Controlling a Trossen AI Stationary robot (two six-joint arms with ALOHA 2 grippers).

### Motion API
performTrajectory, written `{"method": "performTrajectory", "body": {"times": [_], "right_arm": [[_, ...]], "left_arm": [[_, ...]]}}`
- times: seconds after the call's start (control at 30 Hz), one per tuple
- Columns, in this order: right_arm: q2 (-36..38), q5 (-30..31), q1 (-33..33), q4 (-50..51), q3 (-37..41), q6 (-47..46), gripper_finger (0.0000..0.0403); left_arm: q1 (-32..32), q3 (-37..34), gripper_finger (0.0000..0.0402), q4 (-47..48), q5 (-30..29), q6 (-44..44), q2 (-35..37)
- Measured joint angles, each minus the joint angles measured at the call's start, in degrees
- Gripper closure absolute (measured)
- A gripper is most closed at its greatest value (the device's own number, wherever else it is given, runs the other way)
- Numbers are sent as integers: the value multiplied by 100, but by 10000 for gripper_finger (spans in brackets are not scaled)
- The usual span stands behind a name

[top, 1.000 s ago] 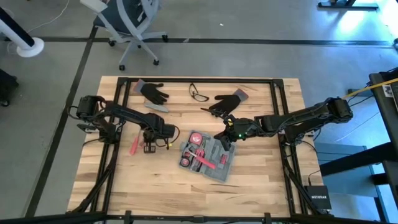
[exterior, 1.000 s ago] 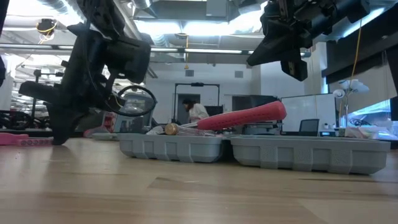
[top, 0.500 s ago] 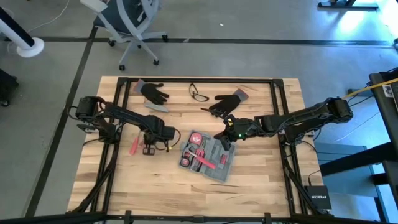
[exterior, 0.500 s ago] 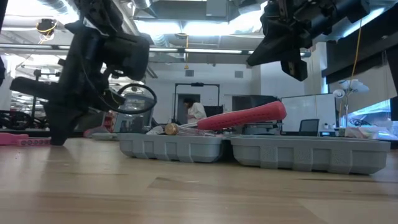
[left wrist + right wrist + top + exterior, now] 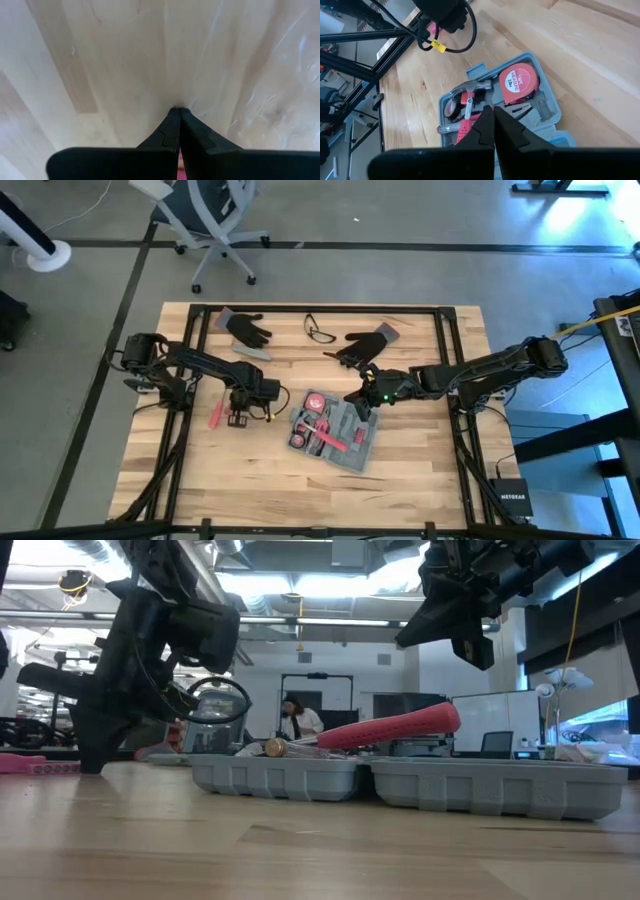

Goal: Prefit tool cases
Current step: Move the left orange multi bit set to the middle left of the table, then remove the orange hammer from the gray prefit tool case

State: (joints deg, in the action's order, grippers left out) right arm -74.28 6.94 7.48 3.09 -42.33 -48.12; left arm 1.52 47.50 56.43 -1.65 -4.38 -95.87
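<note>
Barely anything has shifted on my table over the last second: my left gripper, jaws together, still presses tip-down on the bare wood beside a loose red-handled tool, so no fitting is underway. My right gripper, jaws together and empty, hangs over the tool case, which lies open mid-table holding a hammer and tape measure.

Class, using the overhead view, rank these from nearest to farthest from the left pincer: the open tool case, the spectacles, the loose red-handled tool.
From the shut left pincer:
1. Loose red-handled tool, just beside, on its outer side.
2. Open grey-blue plastic tool case, toward the centre.
3. Thin-framed spectacles, at the table's far edge.
</note>
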Motion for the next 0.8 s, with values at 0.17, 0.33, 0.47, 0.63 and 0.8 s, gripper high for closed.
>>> {"method": "performTrajectory", "body": {"times": [0.17,0.33,0.47,0.63,0.8], "right_arm": [[0,-1,-1,0,0,0,402],[0,-2,0,0,0,0,402],[0,-2,0,0,0,0,402],[0,0,0,0,0,0,402],[0,-43,-2,7,0,9,402]], "left_arm": [[-2,-26,402,200,-94,-84,-12],[-2,-26,402,138,-94,27,-12],[-13,89,401,157,-71,125,-19],[-83,441,401,-221,7,430,-29],[-234,1055,401,-312,-6,591,-23]]}}
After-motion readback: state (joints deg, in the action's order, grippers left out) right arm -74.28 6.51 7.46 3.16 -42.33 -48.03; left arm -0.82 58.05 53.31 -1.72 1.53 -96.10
